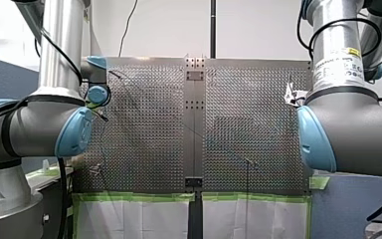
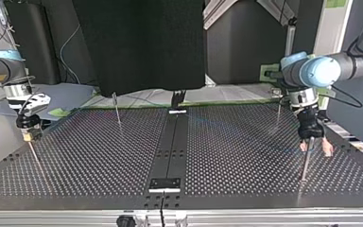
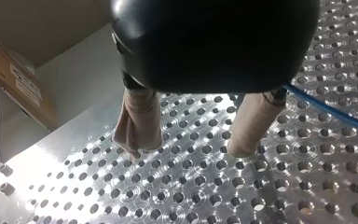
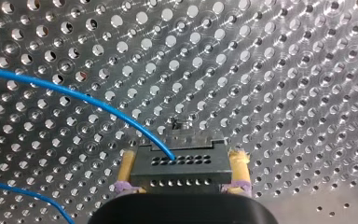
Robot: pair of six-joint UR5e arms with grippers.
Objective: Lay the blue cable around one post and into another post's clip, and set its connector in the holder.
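Note:
In the right wrist view my right gripper is shut on a black connector, held between its yellow pads. The blue cable leaves the connector and curves away over the perforated plate; a second stretch of it runs beside the gripper. My left gripper stands open just above the plate, with nothing between its beige fingers. The blue cable passes beside one finger. In the top view my left gripper hangs by a thin post at the right, and my right gripper is at the far left.
Another thin post stands at the top view's back left. A dark strip runs down the table's middle, with a small black block near the front edge and a fixture at the back. Green tape lines the plate's edge.

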